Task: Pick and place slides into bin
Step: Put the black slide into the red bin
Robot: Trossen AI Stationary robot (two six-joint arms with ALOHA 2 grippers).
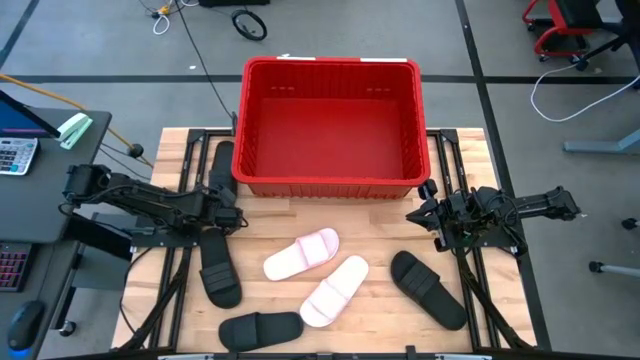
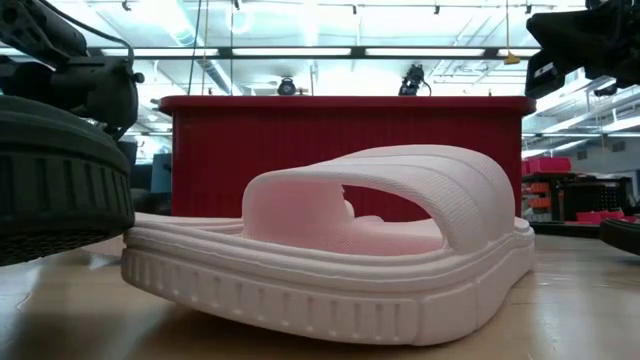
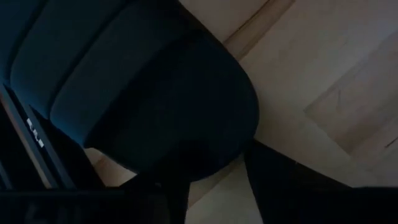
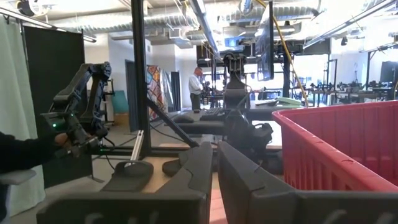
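A pale pink slide fills your table-level view, sole flat on the wooden table, broad strap arched over the footbed. Behind it stands the red bin, its ribbed wall spanning the middle of the frame. At your left edge, the ridged sole of a black slide looms close, beside the pink one.

In the left wrist view a black slide fills most of the picture, dark and cut off at the edges. The left gripper possibly grips it; its fingers are dark shapes at the bottom.
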